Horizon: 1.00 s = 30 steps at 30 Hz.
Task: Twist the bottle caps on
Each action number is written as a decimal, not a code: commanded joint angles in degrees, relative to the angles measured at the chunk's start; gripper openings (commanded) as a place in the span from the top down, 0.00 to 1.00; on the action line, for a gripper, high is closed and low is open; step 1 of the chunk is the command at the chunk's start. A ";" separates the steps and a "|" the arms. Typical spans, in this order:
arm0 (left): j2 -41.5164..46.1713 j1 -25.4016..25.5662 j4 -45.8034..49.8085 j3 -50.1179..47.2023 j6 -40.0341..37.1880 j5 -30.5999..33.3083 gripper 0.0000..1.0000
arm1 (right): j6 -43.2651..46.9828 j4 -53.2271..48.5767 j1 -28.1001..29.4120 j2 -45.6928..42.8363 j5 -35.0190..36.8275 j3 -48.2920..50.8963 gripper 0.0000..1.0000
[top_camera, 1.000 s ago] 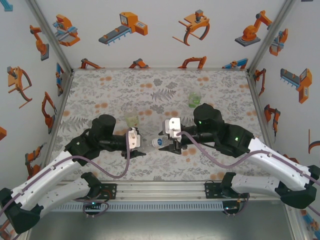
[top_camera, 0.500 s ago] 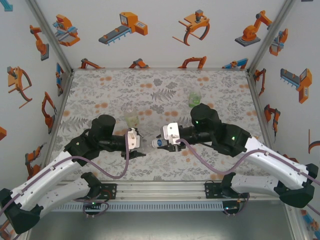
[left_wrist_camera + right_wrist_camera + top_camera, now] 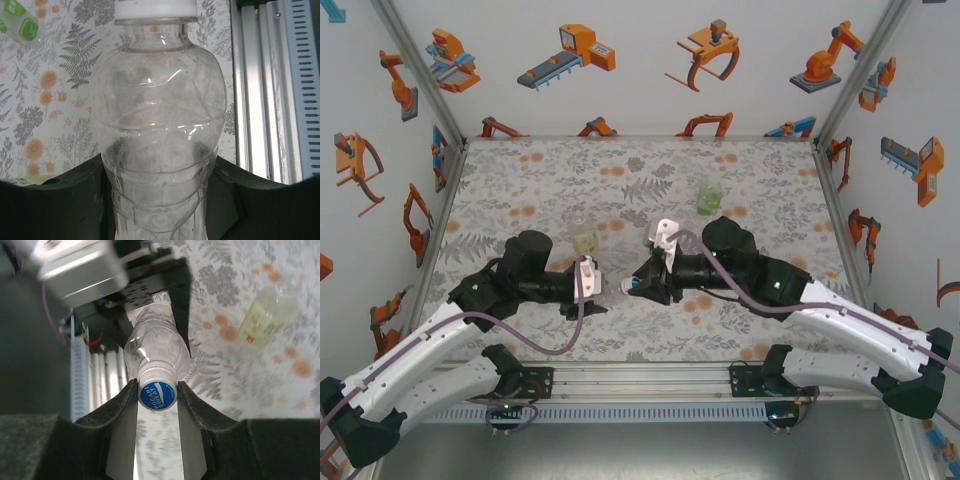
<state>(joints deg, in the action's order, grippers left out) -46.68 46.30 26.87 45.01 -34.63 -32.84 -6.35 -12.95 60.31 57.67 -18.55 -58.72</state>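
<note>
From above, you see your left tool (image 3: 600,288) and your right tool (image 3: 638,287) facing each other near the middle of the flowery worktop (image 3: 520,180). The clear bottle (image 3: 626,287) lies sideways in the small space between them. The yellowish bottle (image 3: 584,238) stands just behind the left tool. The green bottle (image 3: 708,197) stands behind the right arm, well apart from the yellowish one.

In your left wrist view, the left tool (image 3: 160,175) is closed around the lower body of the clear bottle (image 3: 160,115), with one dark finger on each side. The white cap (image 3: 155,7) sits on the bottle's neck at the top edge. A small bottle with green labels (image 3: 20,22) lies in the top left corner; you cannot tell which one it is. A metal rail (image 3: 270,75) runs down the right side.

In your right wrist view, the right tool (image 3: 157,400) grips the cap (image 3: 157,394), with both fingers pressed against its sides. The cap's top is blue with white letters. The clear bottle (image 3: 157,347) reaches away from the cap into the left tool. The yellowish bottle (image 3: 267,315) rests on the worktop at the upper right.
</note>
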 commanded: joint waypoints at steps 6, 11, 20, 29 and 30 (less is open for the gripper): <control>0.07 0.41 -6.80 -0.19 0.01 1.97 1.00 | -64.71 -4.33 -0.02 2.98 21.19 -0.03 1.00; -0.93 0.37 -7.35 -0.04 -0.48 2.52 1.00 | -67.13 -6.20 -0.03 4.86 19.86 -3.80 1.00; -1.30 0.37 -7.03 0.31 -0.81 -1.50 1.00 | -31.26 -5.44 -0.05 0.26 16.11 -6.82 0.47; -1.33 0.42 -4.64 1.37 -0.79 -5.86 1.00 | 15.19 -7.88 -0.02 -2.61 -4.13 -7.78 0.44; -1.26 0.43 -4.48 1.48 -0.81 -6.07 1.00 | 19.84 -9.24 -0.02 -2.39 -6.75 -8.20 0.44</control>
<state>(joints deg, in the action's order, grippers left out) -47.94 46.48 21.80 44.53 -34.54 -35.42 -9.15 -19.68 60.25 55.11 -14.83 -64.55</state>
